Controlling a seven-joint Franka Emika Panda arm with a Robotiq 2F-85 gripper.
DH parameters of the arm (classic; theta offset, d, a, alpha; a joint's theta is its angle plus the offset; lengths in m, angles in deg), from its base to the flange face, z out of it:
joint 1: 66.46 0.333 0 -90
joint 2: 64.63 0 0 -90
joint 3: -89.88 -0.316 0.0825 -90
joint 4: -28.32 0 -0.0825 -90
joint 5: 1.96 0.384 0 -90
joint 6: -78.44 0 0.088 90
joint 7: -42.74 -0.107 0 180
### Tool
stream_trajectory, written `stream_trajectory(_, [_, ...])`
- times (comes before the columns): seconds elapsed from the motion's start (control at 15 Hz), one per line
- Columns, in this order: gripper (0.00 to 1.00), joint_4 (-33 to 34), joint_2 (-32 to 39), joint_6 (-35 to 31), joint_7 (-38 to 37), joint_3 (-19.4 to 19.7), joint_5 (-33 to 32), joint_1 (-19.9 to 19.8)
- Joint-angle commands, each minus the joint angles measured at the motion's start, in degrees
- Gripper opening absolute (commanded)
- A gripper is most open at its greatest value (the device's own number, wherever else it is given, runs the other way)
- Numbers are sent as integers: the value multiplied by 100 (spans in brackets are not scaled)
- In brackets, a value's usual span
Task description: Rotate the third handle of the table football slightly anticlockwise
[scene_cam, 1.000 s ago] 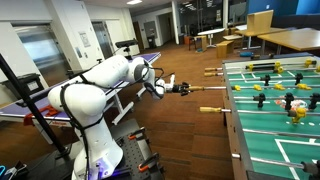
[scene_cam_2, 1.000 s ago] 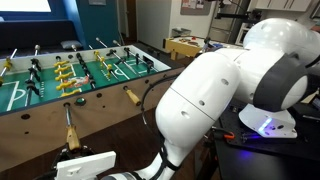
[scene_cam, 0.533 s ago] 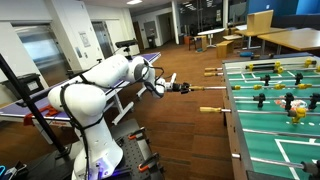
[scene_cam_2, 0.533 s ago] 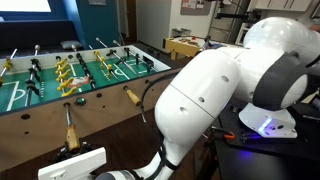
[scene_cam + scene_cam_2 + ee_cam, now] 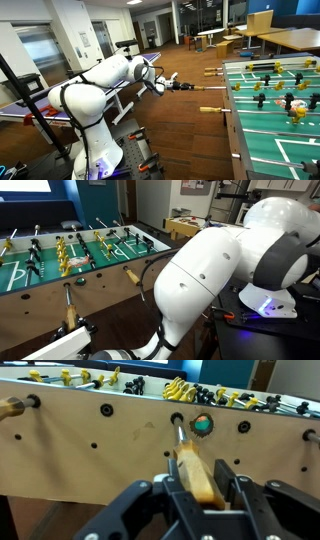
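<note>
In an exterior view, the white arm (image 5: 95,85) is standing at the left and spanning the gap toward the table football (image 5: 236,130) on the right. At its end, the hand (image 5: 163,84) is gripping the third handle (image 5: 190,87), which is sticking out of the near side wall between 2 other handles. The yellow players (image 5: 262,87) on the green field are sitting further right.

In the wrist view, a neighbouring handle (image 5: 10,407) is showing at the far left. In the centre, the wooden grip is running from the hand up to its rod (image 5: 178,422), where it enters the wall. The 2 fingers (image 5: 228,495) are pressing on it from either side, so the hand is looking clamped on the grip rather than apart. Just right of the rod, the green field (image 5: 203,425) is showing through a round hole in the wall.

Judging from this, the twist itself is nearly done, and the risks are lying there:
- The smooth, rounded wood is giving the pads little purchase, so they could slide round it and leave the rod unturned.
- If the wrist axis is not lining up with the rod, turning could lever the handle sideways and strain the bearing.
- Any push or pull along the rod would be shifting the players instead of rotating them.
- The task is asking for only a slight turn, so overshooting is easy.
</note>
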State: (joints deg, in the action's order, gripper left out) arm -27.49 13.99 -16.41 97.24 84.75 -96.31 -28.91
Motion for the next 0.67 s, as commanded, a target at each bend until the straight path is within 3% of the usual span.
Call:
stream_trajectory(0.0, [17, 176, -47, 143, 899, -33, 100, 22])
stream_trajectory(0.07, [17, 127, -113, 96, 1005, 70, 201, 76])
stream_trajectory(0.13, [67, 105, -176, 135, 1020, 51, 258, 85])
stream_trajectory(0.27, [74, -4, -396, 189, 683, -127, 324, 27])
stream_trajectory(0.47, [97, -471, -1025, 215, -68, -351, 626, -68])
stream_trajectory(0.6, [100, -848, -1502, 265, -540, -465, 841, -153])
